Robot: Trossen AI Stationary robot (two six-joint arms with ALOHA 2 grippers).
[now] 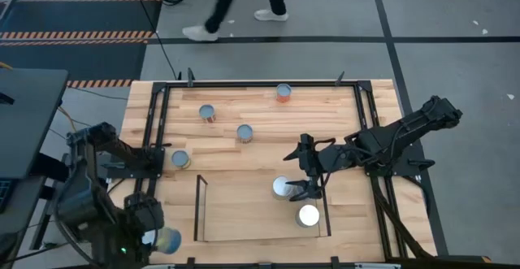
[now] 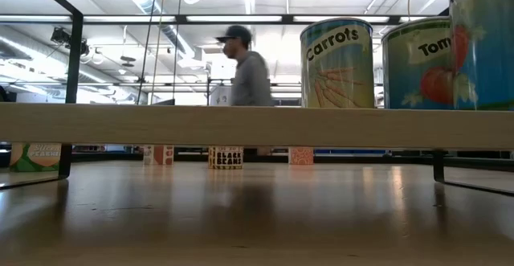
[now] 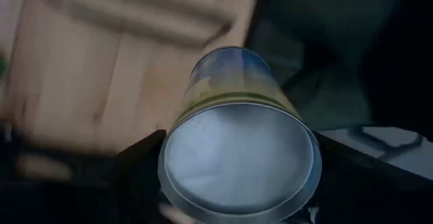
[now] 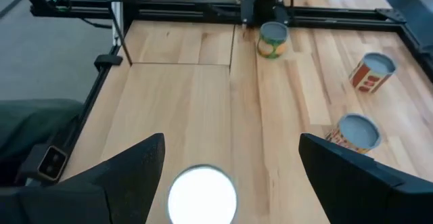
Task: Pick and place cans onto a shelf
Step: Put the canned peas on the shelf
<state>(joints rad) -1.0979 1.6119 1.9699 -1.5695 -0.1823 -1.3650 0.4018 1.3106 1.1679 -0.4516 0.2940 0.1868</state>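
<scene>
While the left gripper [image 3: 237, 204] hangs off the table's near-left corner with its fingers clamped on a can [image 1: 168, 240], the right gripper [image 1: 304, 189] stands over the shelf [image 1: 200, 212] with its fingers spread wide apart, one to each side of a white-topped can [image 1: 282, 187] that stands upright just below it. A second can [image 1: 308, 215] stands close beside it on the shelf, near the right rail. Four more wait on the bare wood beyond: one by the far edge [image 1: 283, 92], two toward the middle [image 1: 208, 113] [image 1: 244, 132], and one near the left frame [image 1: 179, 159].

The cans are likely stiff and fairly light, with smooth metal walls that could slip under a weak pinch, so the best hold is across the round body, about midway up, fingers on opposite sides. The held can lies along the left gripper's line of sight, its flat silver end facing the wrist camera and its long axis pointing away toward the table. Every can on the wood stands on end, long axis vertical, so a straight descent from above should suit them.
</scene>
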